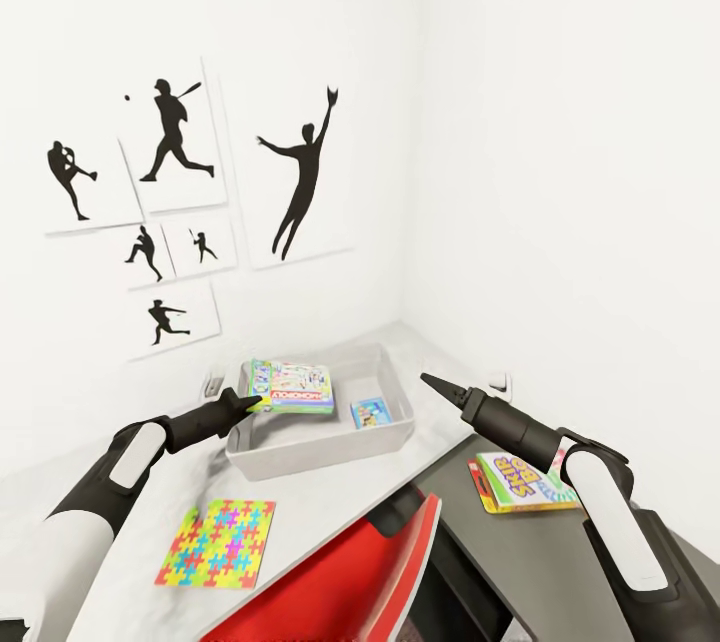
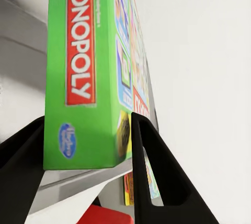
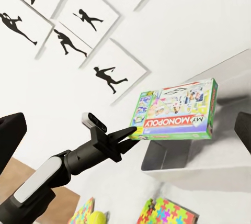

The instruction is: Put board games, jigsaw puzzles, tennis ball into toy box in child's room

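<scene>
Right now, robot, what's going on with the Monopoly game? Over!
Left gripper shut on Monopoly box, held over the toy box. Right gripper empty, open wide. Small box already inside. Nothing in the way.

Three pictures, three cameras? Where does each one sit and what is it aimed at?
Head view: on the robot's head, looking down at the table; both arms show.
Left wrist view: on the left arm, looking along the left pincer shut on the Monopoly box.
Right wrist view: on the right arm, facing the left arm and posters.
All three share the Monopoly box, held above the toy box.
</scene>
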Motion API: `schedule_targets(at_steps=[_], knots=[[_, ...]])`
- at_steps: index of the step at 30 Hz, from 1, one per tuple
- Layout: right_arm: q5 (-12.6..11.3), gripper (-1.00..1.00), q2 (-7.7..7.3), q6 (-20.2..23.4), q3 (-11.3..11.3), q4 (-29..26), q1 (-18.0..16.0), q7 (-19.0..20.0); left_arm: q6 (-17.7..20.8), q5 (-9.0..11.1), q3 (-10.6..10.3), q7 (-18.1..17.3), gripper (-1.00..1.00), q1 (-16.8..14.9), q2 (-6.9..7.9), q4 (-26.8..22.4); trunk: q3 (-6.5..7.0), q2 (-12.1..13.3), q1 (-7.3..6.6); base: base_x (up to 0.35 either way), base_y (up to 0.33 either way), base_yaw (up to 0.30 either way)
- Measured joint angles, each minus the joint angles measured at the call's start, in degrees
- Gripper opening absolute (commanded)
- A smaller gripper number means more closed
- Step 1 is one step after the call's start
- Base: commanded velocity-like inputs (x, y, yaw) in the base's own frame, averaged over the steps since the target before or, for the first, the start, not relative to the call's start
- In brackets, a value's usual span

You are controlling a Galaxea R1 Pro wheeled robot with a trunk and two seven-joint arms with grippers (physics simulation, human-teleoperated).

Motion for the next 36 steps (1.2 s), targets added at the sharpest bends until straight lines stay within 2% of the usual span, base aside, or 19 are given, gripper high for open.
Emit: schedule_targets(at_steps=[36], knots=[[0.60,1.00,0.00,0.07,0.08,0.08,0.00,0.00,-0.11,0.07,0.09,0.03,-1.00,-0.13,0.26,-0.55,-3.31,-0.01,0.00,0.000,0.000,0.000]])
